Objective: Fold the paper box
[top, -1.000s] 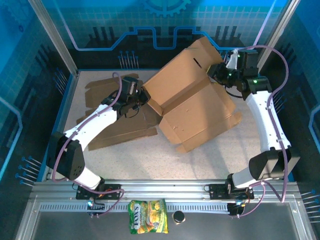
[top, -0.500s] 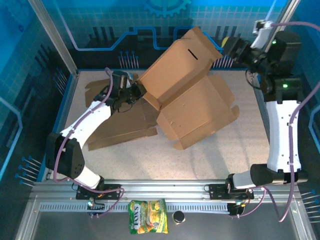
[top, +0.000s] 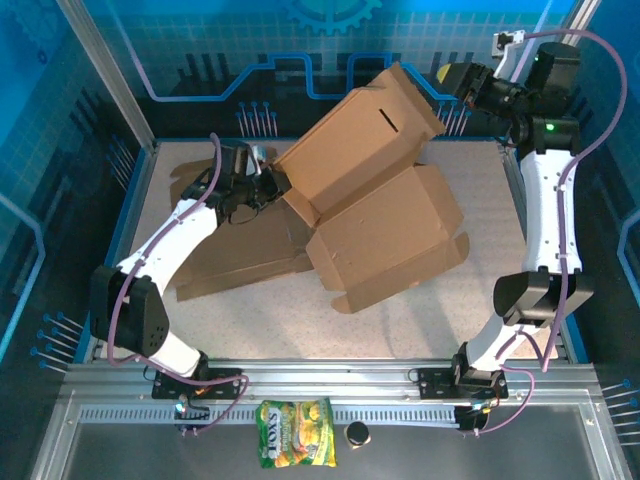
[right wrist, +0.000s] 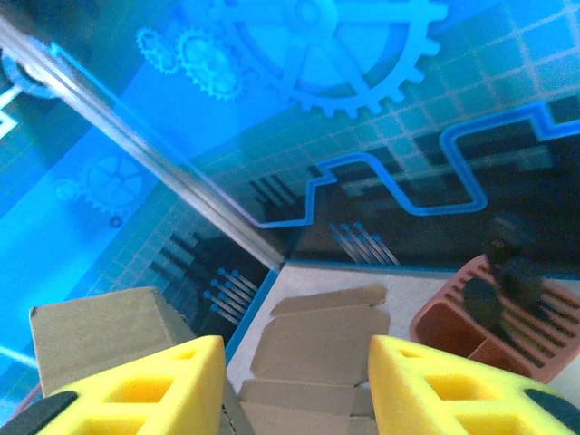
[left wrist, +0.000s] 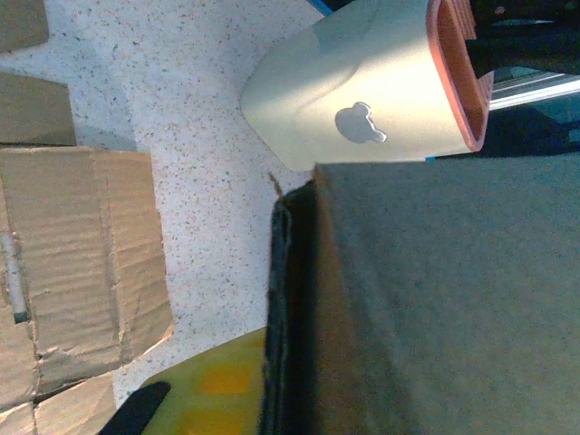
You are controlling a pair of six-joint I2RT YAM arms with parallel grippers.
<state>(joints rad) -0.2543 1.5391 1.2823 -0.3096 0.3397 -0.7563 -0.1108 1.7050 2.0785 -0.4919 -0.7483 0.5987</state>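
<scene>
speckled white worktop (top: 490,300), blue gear-printed walls behind. paper box (top: 385,235) sits half-opened at centre frame in the top view. it is tilted, its slotted upper panel standing up toward the back wall and its lower part on the worktop. left tool (top: 268,182), centre left, is clamped on the box's left edge; its wrist view shows the cardboard panel right beside a yellow finger pad (left wrist: 217,390). right tool (top: 462,80) hangs at upper right near the box's top corner, yellow fingers (right wrist: 145,381) spread, nothing between them. flat cardboard blanks (top: 230,265) lie under and left of the box. snack bag (top: 295,447) and small dark round object (top: 357,433) sit on the rail, bottom centre.
</scene>
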